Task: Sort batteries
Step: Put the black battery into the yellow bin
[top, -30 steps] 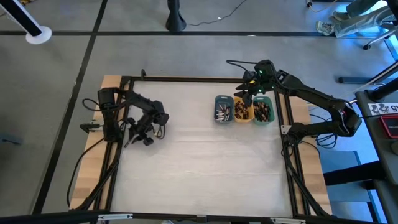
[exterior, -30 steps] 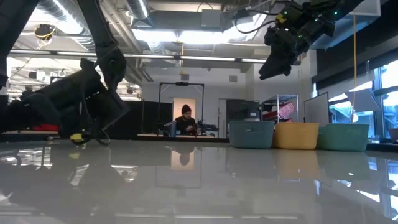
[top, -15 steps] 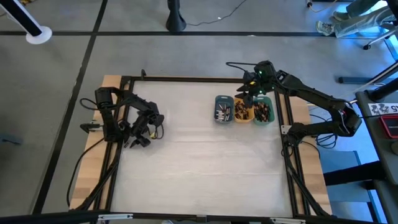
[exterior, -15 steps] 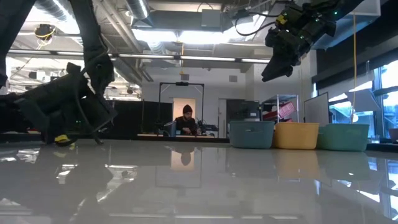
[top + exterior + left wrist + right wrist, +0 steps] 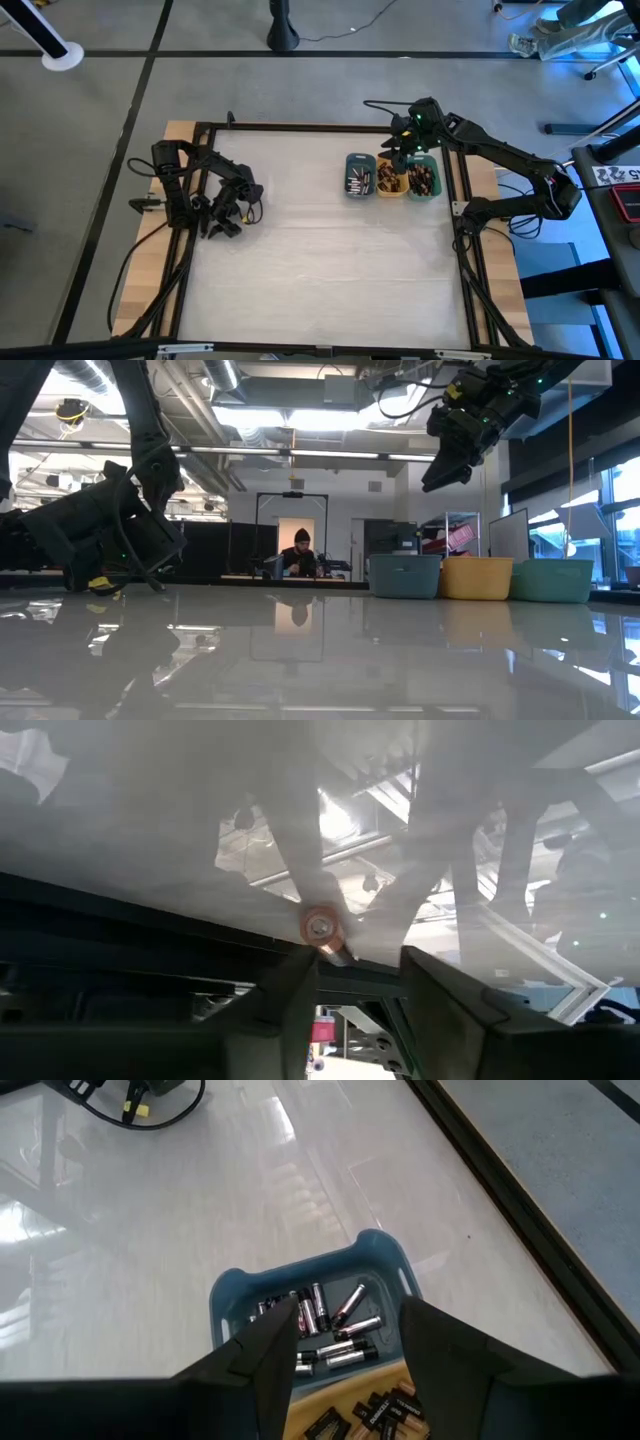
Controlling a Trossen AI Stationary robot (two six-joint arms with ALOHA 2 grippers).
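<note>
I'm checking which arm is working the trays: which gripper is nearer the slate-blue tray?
The right. The right gripper hangs above the trays, close beside the slate-blue tray. The left gripper sits far across the table, near its left edge.

The table has a glossy white top that mirrors the room, on pale wooden edging. The trays look like smooth plastic; the batteries are shiny metal.
</note>
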